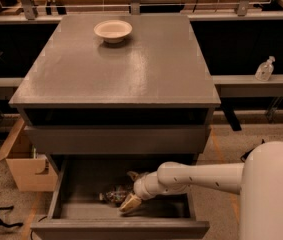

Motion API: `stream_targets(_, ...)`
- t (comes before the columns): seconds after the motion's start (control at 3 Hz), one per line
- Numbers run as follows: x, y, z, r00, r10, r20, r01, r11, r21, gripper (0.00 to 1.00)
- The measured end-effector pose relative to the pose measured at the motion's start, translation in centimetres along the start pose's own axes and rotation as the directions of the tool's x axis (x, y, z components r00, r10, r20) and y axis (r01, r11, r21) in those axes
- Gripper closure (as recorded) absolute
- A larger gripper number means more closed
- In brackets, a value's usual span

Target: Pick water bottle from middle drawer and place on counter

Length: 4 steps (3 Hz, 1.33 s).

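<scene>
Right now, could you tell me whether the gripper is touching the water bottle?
Cannot tell. The camera view shows the gripper right beside the water bottle inside the drawer, their outlines merging.
</scene>
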<state>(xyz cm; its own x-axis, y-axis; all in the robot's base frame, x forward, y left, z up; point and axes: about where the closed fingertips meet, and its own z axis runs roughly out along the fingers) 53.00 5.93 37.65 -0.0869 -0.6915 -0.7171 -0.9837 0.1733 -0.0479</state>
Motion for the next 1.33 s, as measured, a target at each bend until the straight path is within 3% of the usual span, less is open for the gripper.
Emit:
stream_targets(0.67,1.1,0.6,0.0,0.998,0.039,0.049,-0.036,0.9976,-0.060,0.65)
stream_targets(1.0,0.8,0.8,-1.0,0.998,0.035,0.060,-0.032,0.9975,-0.064,0.88)
stream_targets(1.33,-0.6,1.6,-3.5,0.996,-0.013,0.085,0.017,0.9988,-0.047,1.00)
